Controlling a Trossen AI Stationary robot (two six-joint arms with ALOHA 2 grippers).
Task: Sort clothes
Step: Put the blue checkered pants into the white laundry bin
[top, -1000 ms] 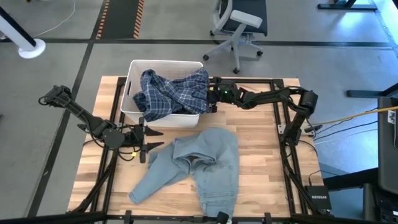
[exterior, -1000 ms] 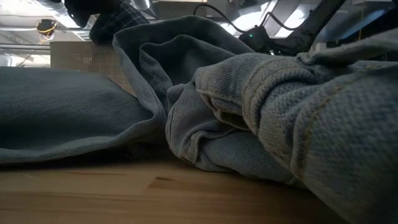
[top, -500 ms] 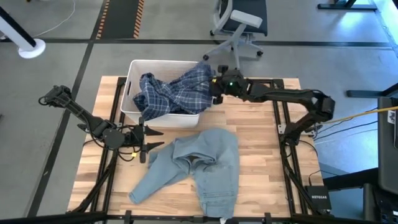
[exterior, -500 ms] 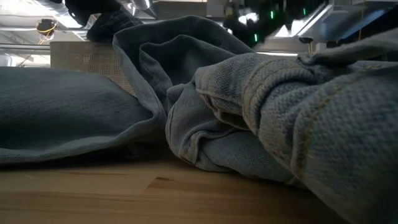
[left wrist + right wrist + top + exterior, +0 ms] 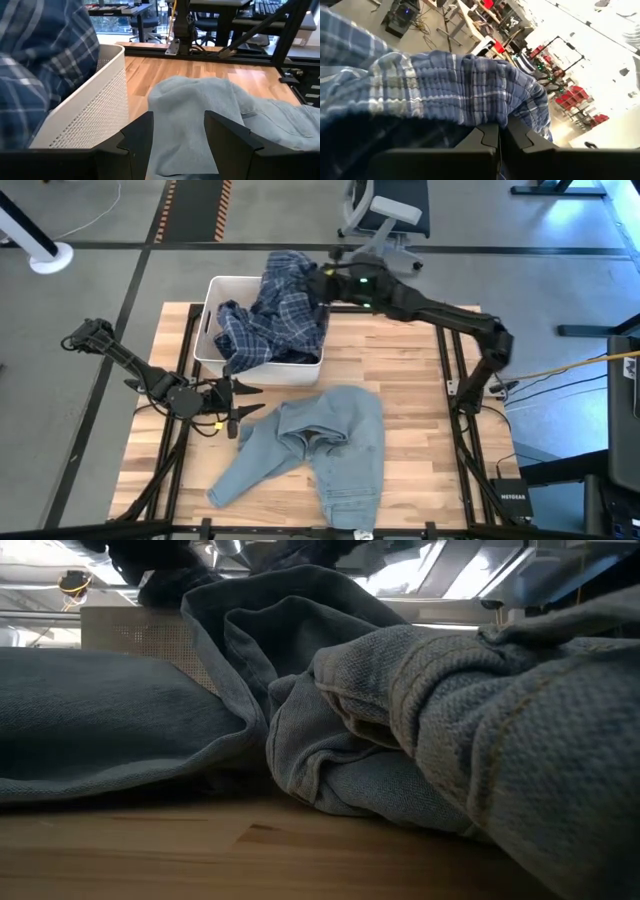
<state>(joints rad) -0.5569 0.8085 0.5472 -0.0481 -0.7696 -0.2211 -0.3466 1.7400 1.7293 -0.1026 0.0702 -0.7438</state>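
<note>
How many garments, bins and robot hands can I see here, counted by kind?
Garments: 2, the dark blue plaid shirt and the light blue denim.
Bins: 1, the white bin.
Robot hands: 2, the left hand open beside the denim, the right hand shut on the plaid shirt above the bin.
Total: 5.

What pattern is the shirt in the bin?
Dark blue plaid shirt with light stripes; clearest in the right wrist view.

Bin (image 5: 208, 340) stands at the table's (image 5: 420, 410) far left edge; plaid shirt (image 5: 270, 320) partly in it. Denim (image 5: 320, 440) lies before the bin, mid-table.
</note>
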